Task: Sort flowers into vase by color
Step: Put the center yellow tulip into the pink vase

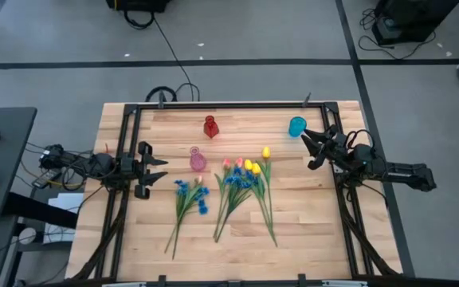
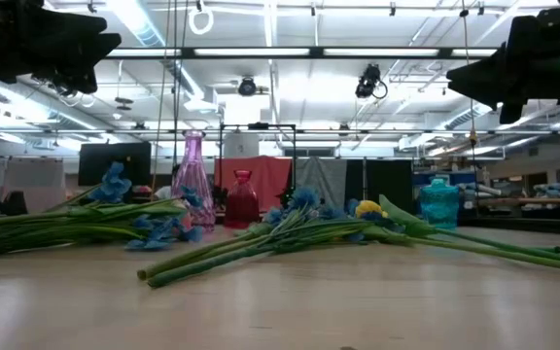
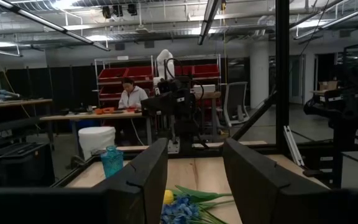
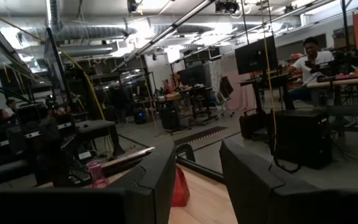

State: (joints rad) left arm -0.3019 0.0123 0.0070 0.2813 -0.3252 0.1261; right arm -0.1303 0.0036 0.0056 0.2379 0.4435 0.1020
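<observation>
- Grippers first: my left gripper (image 1: 159,169) hangs with jaws spread, gripping nothing; my right gripper (image 1: 312,149) likewise gapes empty.
- Artificial flowers on long green stems (image 1: 237,187) lie flat on the wooden table (image 1: 309,231), between both jaws.
- Pink glass vase (image 1: 198,159) stands just beyond my left jaws; red glass vase (image 1: 210,127) farther off.
- Blue glass vase (image 1: 296,126) sits beside my right jaws.
</observation>
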